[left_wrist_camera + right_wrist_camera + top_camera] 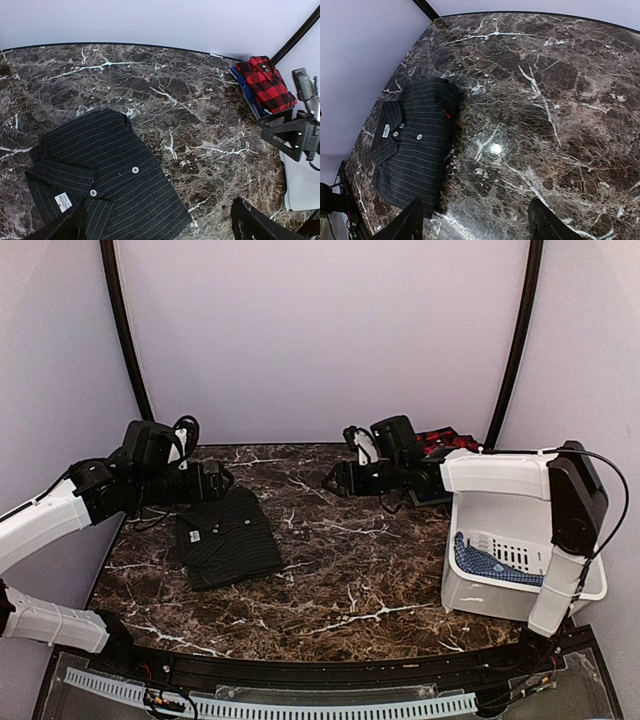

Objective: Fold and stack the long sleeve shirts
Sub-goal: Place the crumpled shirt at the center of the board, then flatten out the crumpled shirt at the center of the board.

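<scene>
Folded charcoal pinstriped shirt (228, 543) is lying left, just beneath the wide-open, empty left gripper (222, 480); red plaid shirt (265, 83) is sitting far right, right of the open, empty right gripper (330, 480).

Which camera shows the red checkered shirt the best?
The left wrist view: there the red plaid shirt lies folded, with nearly all of it in sight from above. The top external view catches only a red sliver of it behind the right arm. The right wrist view does not show it at all.
</scene>
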`<state>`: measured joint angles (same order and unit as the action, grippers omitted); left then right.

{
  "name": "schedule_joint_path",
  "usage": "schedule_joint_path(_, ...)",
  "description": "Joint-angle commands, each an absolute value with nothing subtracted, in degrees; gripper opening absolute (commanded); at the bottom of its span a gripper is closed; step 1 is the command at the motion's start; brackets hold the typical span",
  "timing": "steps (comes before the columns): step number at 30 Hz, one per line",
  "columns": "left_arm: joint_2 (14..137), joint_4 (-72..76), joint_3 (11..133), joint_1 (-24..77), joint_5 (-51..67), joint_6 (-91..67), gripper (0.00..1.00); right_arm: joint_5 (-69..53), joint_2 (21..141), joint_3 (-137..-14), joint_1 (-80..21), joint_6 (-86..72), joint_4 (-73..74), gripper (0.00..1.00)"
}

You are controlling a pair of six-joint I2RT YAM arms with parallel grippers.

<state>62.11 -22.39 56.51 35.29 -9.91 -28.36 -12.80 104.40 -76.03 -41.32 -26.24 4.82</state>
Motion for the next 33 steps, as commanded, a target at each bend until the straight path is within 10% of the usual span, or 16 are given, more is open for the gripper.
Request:
schedule_joint_path(1, 64.9, -24.2, 56.4, 32.9, -11.2, -29.5, 0.98, -9.5, 102.5, -80.3, -47.1, -25.2, 4.3, 0.69)
schedule_joint_path(22, 61.9, -15.8, 31.7, 14.9, -1.0, -54.0, 0.77, -5.0, 121.1, -101.0, -60.7, -13.5, 13.4, 0.71)
schedule_joint_path(33, 64.8, -9.6, 30.9, 14.9, 8.2, -56.5, 0.27, -3.4, 119.5, -98.1, -60.7, -12.0, 11.4, 0.71)
